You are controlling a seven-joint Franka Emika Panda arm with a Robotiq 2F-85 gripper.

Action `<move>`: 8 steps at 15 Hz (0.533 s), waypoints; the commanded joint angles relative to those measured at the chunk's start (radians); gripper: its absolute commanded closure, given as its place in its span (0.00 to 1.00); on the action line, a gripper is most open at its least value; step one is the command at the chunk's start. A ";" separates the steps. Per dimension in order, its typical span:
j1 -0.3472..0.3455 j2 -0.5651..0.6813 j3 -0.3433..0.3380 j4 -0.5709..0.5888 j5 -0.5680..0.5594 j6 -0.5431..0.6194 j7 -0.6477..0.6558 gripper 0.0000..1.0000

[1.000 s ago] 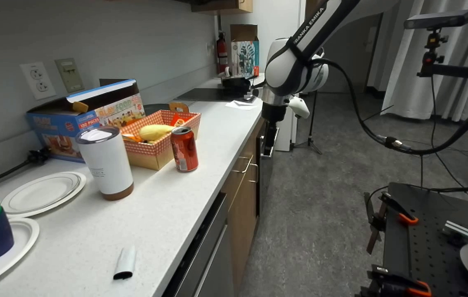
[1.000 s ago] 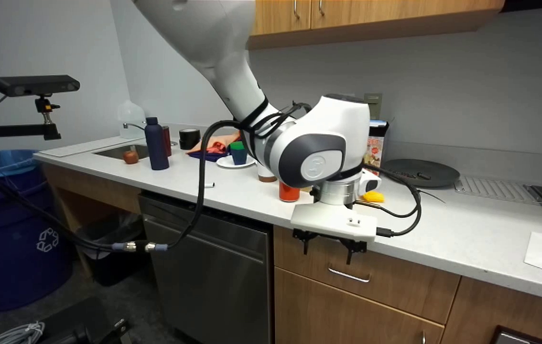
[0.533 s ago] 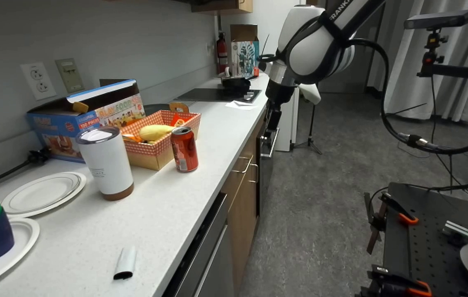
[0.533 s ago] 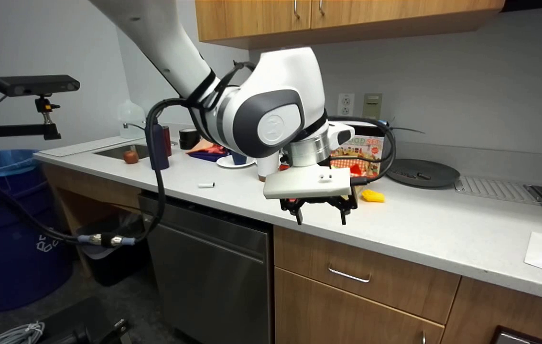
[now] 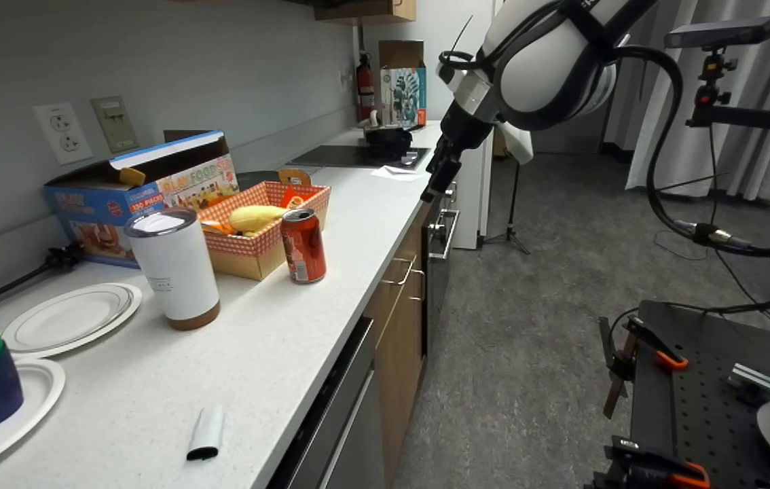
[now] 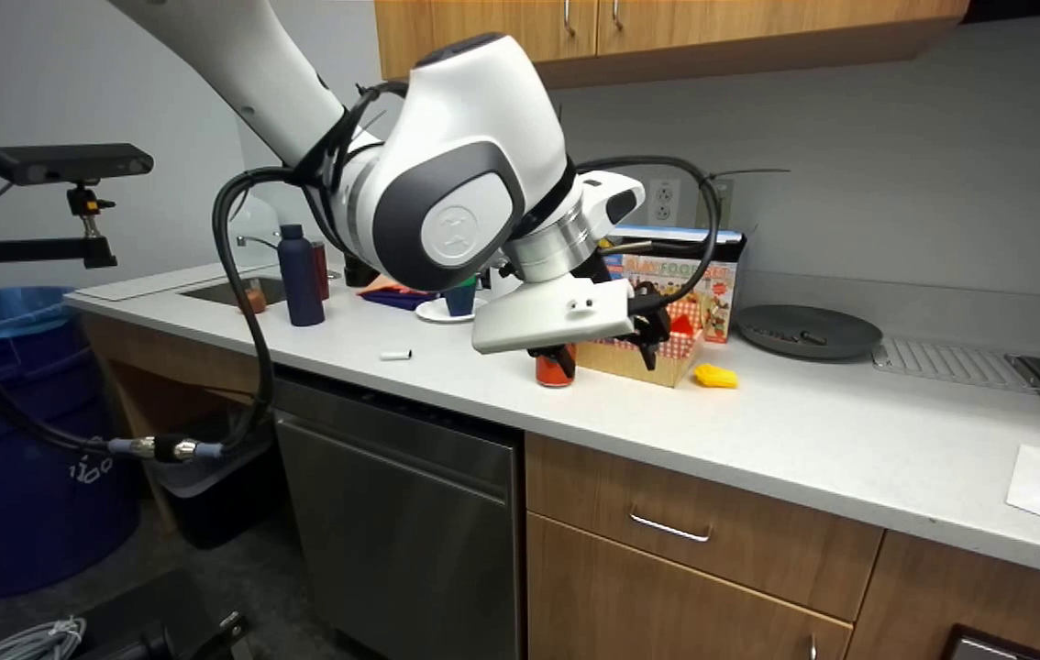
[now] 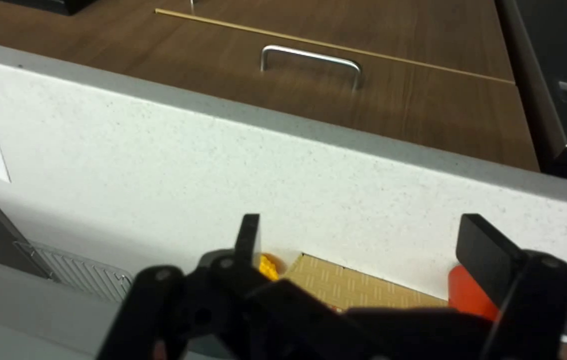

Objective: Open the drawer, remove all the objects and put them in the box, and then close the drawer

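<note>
The gripper (image 7: 362, 235) has been raised and shifted left, away from the closed drawer (image 6: 731, 521); it is spread wide, with nothing gripped. A banana (image 5: 256, 217) is held in the box (image 5: 256, 246), farther back on the counter (image 6: 850, 449); a yellow piece (image 6: 714, 376) is seen just right of it. The task is judged done, save perhaps that piece; the drawer's inside is hidden.
</note>
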 commanded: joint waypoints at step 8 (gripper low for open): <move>0.061 -0.011 0.012 -0.045 0.144 0.055 -0.056 0.00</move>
